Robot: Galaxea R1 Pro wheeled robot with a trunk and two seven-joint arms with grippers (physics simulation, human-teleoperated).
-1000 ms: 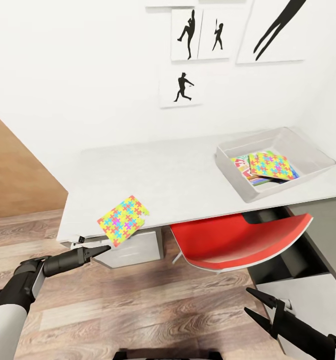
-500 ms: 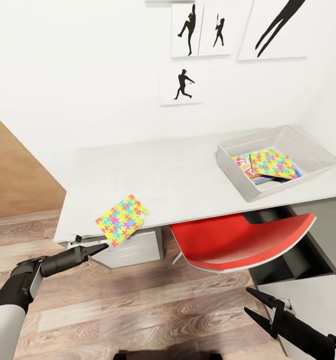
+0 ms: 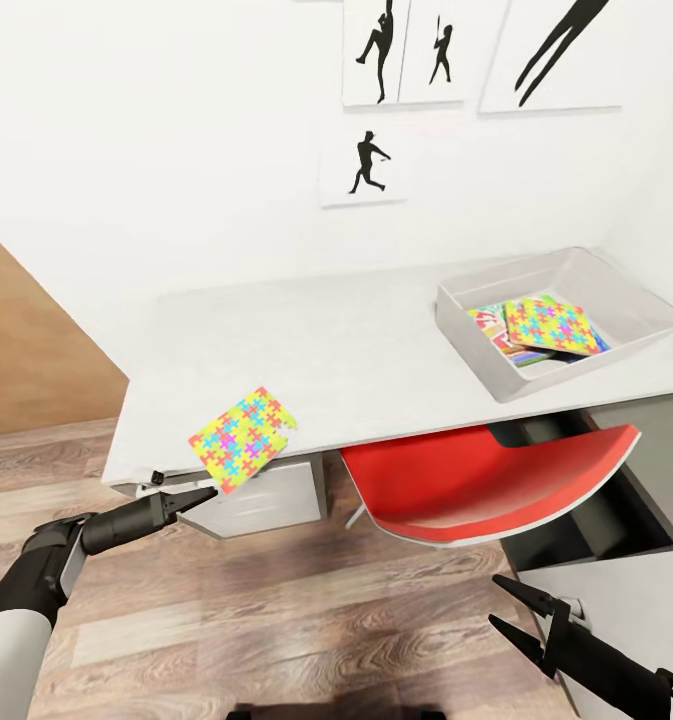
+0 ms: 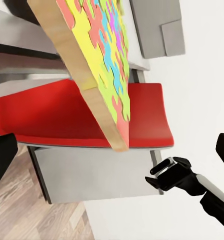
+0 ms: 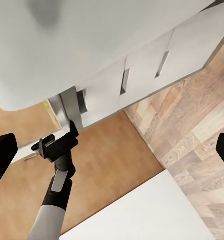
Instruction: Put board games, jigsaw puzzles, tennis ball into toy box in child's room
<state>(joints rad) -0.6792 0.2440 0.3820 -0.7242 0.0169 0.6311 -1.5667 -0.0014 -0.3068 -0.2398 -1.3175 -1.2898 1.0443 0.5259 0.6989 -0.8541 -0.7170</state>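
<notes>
Loose puzzle: one jigsaw puzzle (image 3: 242,440) sits at the near left corner of the counter (image 3: 356,350), its near edge over the counter's lip. My left wrist view has its wooden edge and bright face (image 4: 99,65) up close, tilted across the frame. It rests on the counter.

Left claw: my left claw (image 3: 198,495) is at the puzzle's near edge, tips spread wide open. They do not pinch the puzzle. I judge the overhanging edge to be the reason for coming in low and from the front: a thin flat square gives no grip from above.

Right claw: my right claw (image 3: 521,610) hangs low at the near right, over the wood floor, jaws spread and holding nothing, clear of the red chair (image 3: 481,480).

Toy box: the toy box (image 3: 616,290) stands at the far right of the counter, well apart from the loose puzzle. Inside lies the other puzzle (image 3: 554,325) on top of colourful game boxes (image 3: 496,325).

Next: I reckon this puzzle must cross the counter rightward to the box.
</notes>
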